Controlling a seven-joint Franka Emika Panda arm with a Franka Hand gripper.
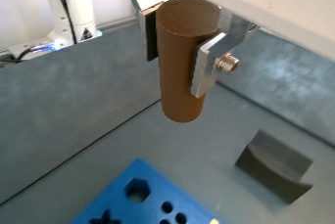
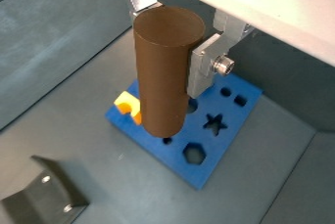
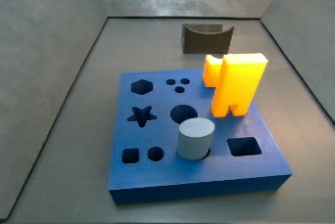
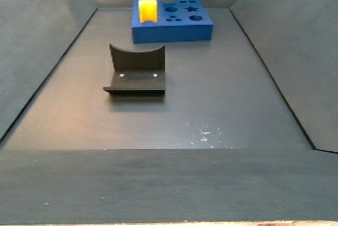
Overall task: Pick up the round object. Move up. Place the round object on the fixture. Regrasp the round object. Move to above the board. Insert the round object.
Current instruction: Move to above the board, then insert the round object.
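My gripper (image 1: 181,57) is shut on the round object (image 1: 181,71), a brown wood-like peg held upright between the silver fingers (image 1: 207,67), its lower end free in the air. Both wrist views show it (image 2: 167,81). It hangs high above the floor; in a wrist view it is over the blue board (image 2: 225,138) with shaped holes. The dark fixture (image 1: 277,164) stands empty on the floor apart from the board (image 1: 120,203). Both side views show the fixture (image 3: 207,38) (image 4: 136,69) and the board (image 3: 157,177) (image 4: 185,31), but not the gripper or the peg.
A tall yellow-orange block (image 3: 236,83) and a pale grey-blue cylinder (image 3: 195,138) stand in the board. Grey sloping walls (image 3: 78,81) enclose the floor. A white stand with cables (image 1: 69,13) is outside the wall.
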